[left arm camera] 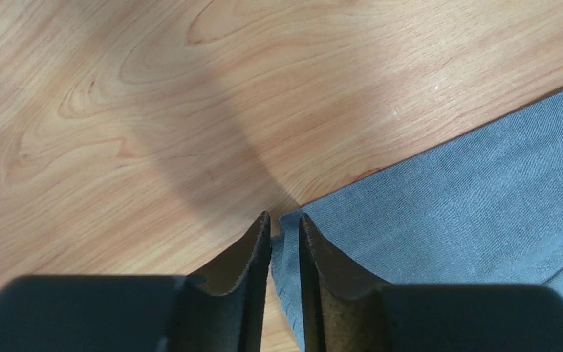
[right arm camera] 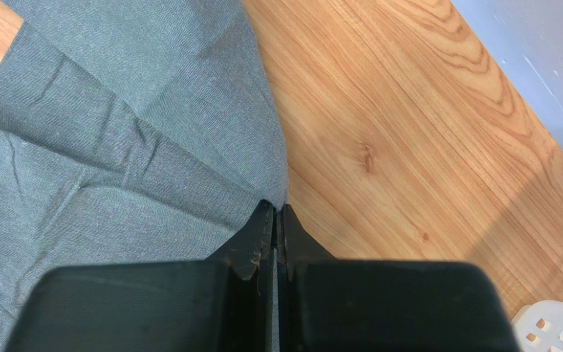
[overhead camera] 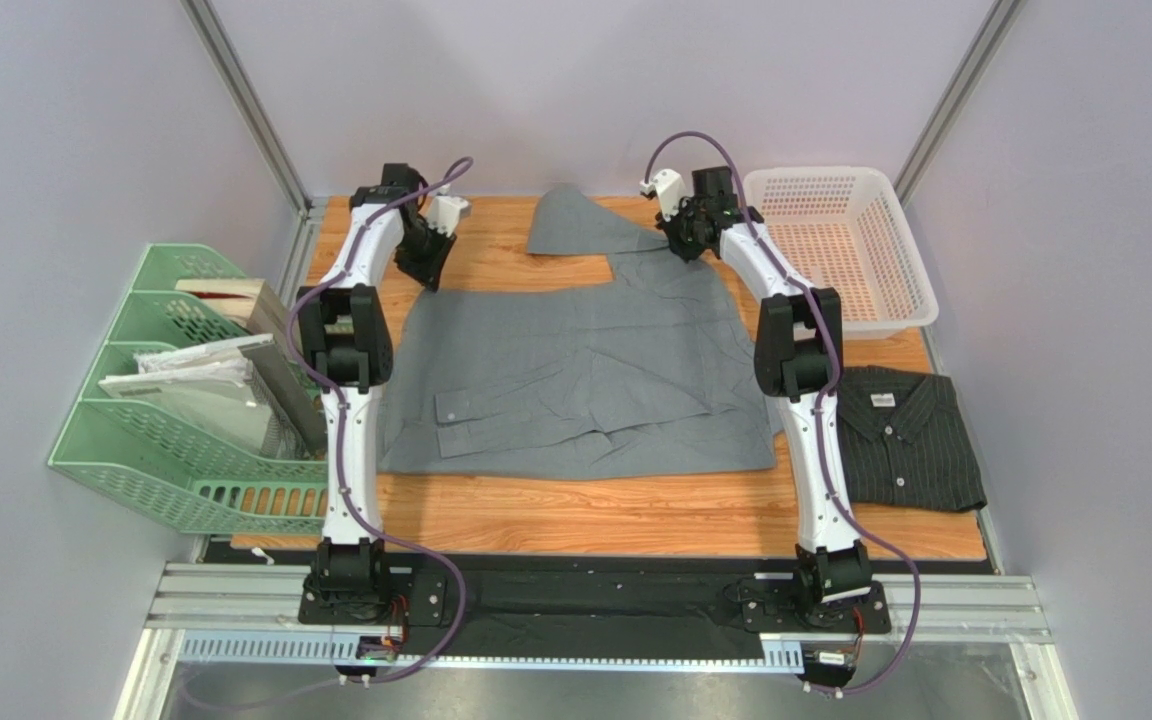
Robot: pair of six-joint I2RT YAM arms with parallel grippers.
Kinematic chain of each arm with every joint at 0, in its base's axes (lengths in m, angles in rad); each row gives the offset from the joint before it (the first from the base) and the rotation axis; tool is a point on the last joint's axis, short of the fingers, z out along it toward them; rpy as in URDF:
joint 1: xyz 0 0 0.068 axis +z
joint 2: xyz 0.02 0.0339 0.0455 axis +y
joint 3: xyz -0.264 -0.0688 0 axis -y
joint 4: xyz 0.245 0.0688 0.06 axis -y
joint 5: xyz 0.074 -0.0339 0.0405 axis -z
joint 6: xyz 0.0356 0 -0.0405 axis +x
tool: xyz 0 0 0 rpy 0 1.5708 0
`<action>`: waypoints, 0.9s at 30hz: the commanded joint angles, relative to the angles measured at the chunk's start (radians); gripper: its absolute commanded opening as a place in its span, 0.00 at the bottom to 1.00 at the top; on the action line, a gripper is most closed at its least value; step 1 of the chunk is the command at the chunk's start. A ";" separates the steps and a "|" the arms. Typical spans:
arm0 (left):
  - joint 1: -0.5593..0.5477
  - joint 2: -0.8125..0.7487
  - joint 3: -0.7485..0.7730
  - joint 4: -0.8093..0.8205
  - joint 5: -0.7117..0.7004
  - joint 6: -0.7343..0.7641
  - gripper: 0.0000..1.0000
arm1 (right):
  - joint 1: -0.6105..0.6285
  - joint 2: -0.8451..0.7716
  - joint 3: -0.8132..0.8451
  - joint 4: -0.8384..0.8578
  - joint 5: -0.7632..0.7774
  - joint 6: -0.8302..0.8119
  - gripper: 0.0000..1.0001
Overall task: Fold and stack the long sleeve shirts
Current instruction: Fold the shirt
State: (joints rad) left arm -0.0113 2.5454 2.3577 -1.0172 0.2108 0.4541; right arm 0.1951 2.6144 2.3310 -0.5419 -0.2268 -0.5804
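The mid-grey shirt (overhead camera: 582, 383) lies spread on the wooden table, one sleeve reaching to the far edge. My left gripper (overhead camera: 426, 270) is at its far left corner, jaws closing on the cloth edge (left arm camera: 286, 242), which shows between the fingers. My right gripper (overhead camera: 683, 240) is at the far right of the shirt, jaws shut on the grey cloth (right arm camera: 152, 132) at its edge. The dark pinstriped shirt (overhead camera: 905, 438) lies folded at the right edge of the table, collar and white label up.
A white mesh basket (overhead camera: 838, 240) stands at the back right. A green file rack (overhead camera: 184, 398) with papers stands off the table's left side. Bare wood (overhead camera: 597, 518) shows in front of the grey shirt.
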 commanded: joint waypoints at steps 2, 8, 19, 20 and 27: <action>0.004 0.009 0.057 -0.004 0.024 -0.011 0.17 | 0.007 0.004 0.039 0.042 -0.019 -0.003 0.00; 0.005 -0.030 0.031 0.022 0.030 -0.028 0.00 | 0.007 -0.036 0.022 0.040 -0.026 0.008 0.00; 0.031 -0.209 -0.126 0.106 0.111 -0.009 0.00 | -0.005 -0.174 -0.062 0.030 -0.055 0.033 0.00; 0.033 -0.215 -0.130 0.106 0.114 -0.008 0.00 | -0.006 -0.183 -0.065 0.030 -0.062 0.034 0.00; 0.043 -0.283 -0.188 0.112 0.140 0.038 0.00 | -0.019 -0.263 -0.108 -0.006 -0.083 0.047 0.00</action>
State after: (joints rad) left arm 0.0231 2.3547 2.2078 -0.9260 0.3107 0.4553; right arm 0.1883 2.4588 2.2375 -0.5426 -0.2726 -0.5610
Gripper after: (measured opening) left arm 0.003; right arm 0.005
